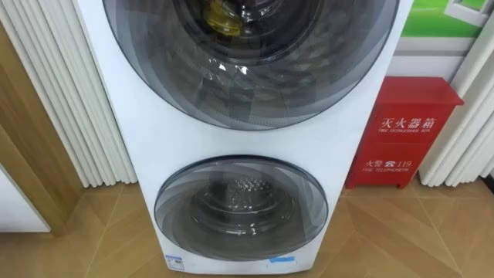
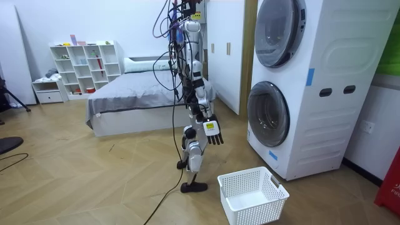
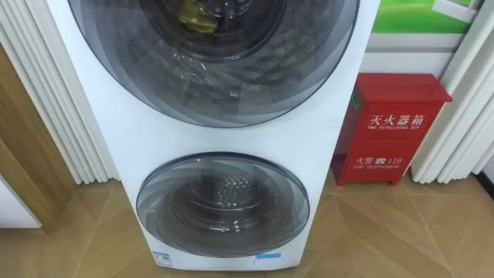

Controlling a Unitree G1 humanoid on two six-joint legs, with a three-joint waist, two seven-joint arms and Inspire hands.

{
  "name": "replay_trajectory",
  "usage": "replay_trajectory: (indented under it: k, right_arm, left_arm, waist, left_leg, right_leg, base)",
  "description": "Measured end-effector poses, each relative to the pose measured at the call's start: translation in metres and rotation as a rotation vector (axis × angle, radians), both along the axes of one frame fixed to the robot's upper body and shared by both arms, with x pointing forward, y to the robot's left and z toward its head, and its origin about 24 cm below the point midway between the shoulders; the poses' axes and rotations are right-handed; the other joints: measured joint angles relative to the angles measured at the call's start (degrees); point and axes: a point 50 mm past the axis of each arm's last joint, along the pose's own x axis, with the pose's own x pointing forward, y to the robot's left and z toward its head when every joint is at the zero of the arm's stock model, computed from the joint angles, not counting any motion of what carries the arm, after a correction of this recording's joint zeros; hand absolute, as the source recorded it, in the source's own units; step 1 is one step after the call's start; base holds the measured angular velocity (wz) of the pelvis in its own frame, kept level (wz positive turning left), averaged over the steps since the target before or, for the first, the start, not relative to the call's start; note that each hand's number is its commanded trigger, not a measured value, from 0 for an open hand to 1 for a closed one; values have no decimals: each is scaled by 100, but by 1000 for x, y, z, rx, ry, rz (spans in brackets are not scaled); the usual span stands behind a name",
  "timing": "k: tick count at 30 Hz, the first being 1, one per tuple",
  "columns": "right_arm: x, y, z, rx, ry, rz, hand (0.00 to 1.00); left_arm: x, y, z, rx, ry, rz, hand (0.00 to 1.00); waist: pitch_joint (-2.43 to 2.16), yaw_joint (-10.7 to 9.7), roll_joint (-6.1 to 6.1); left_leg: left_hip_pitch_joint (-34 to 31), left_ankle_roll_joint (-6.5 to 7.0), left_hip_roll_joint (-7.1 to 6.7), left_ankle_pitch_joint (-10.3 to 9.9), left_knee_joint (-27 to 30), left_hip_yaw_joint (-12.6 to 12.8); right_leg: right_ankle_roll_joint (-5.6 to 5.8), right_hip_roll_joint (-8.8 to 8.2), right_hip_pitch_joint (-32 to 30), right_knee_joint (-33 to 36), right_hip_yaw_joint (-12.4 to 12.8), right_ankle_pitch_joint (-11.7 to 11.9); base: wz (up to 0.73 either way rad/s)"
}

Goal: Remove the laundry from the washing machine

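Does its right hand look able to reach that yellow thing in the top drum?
Probably not: the shut upper door covers the yellow thing, and the right hand hangs low at its side.

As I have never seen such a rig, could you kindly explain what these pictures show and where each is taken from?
The room view comes from a camera standing in the room: a humanoid robot faces a white washing machine with two round glass doors, one above the other, both closed. Its right hand hangs open, holding nothing. A white plastic laundry basket stands on the floor nearby. The two eye views come from the robot's head camera, close to those doors; something yellow lies in the upper drum, and a red metal cabinet stands beside the machine.
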Motion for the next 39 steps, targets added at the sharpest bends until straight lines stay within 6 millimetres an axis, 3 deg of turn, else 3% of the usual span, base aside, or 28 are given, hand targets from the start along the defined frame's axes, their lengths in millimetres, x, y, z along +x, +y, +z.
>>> replay_trajectory:
  k: [10,12,13,14,20,22,25,27,28,30,33,39]
  right_arm:
    - [2,0,0,5,6,3,0]
    - [1,0,0,7,18,-2,0]
    - [0,0,0,6,19,-3,0]
    - [2,0,0,5,18,-3,0]
    - [12,-5,2,-19,-9,-42,0]
    - [26,-13,6,-45,-56,-82,0]
    - [76,-31,27,-132,-234,-50,0]
    - [128,-45,55,-199,-414,-40,0]
    - [140,-48,63,-216,-456,-46,0]
    - [178,-58,97,-281,-627,-36,0]
    - [211,-62,135,-341,-791,-53,0]
    - [249,-60,190,-402,-991,-51,0]
  left_arm:
    - [0,-1,-1,-18,29,-26,0]
    - [0,-2,-1,-34,39,-27,0]
    - [-1,-2,-1,-35,41,-26,0]
    - [-1,-2,-1,-36,42,-26,0]
    - [5,-2,-1,-48,32,-31,0]
    - [2,-1,-1,-46,34,-21,0]
    - [7,5,1,-33,11,-19,0]
    - [9,11,3,-17,3,-24,0]
    - [10,13,3,-13,-1,-27,0]
    - [15,17,5,-2,-18,-34,0]
    - [15,19,6,5,-11,-32,0]
    - [18,20,6,12,-5,-32,0]
  waist:
    - [-24,-3,36]
    - [-9,-15,16]
    - [-25,-20,41]
    - [3,-21,-4]
    - [-9,-22,-23]
    - [2,-33,-32]
    - [3,-65,-58]
    - [0,-52,-122]
    - [-3,-46,-148]
    - [-22,-21,-184]
    - [-22,6,-271]
    - [-20,157,-318]
  left_leg:
    - [18,0,0,0,1,-15]
    - [23,0,0,0,1,-16]
    - [25,0,0,0,1,-16]
    - [33,0,0,0,1,-17]
    - [62,0,0,0,38,-15]
    - [78,0,-2,0,45,-15]
    - [80,1,-2,1,48,-14]
    - [67,1,-3,1,81,-17]
    - [63,1,-4,1,87,-27]
    - [47,1,-7,1,104,-71]
    - [-7,1,-5,1,112,-138]
    - [-145,1,2,1,106,-162]
  right_leg:
    - [0,-3,31,-1,-30,0]
    - [0,-3,37,1,-32,0]
    - [0,-3,43,-1,-36,0]
    - [0,-3,53,-1,-39,0]
    - [1,-6,107,5,-50,-1]
    - [1,-8,118,14,-48,-1]
    - [0,-10,108,33,-45,-1]
    - [0,-13,98,22,-44,-1]
    - [1,-15,97,17,-54,-1]
    - [0,-15,123,23,-104,0]
    - [-1,-8,102,41,-156,2]
    - [-1,-10,-27,124,-199,2]
  base:
    - [0]
    - [0]
    - [0]
    - [0]
    - [0]
    - [0]
    - [0]
    - [0]
    - [6]
    - [11]
    - [11]
    - [1]
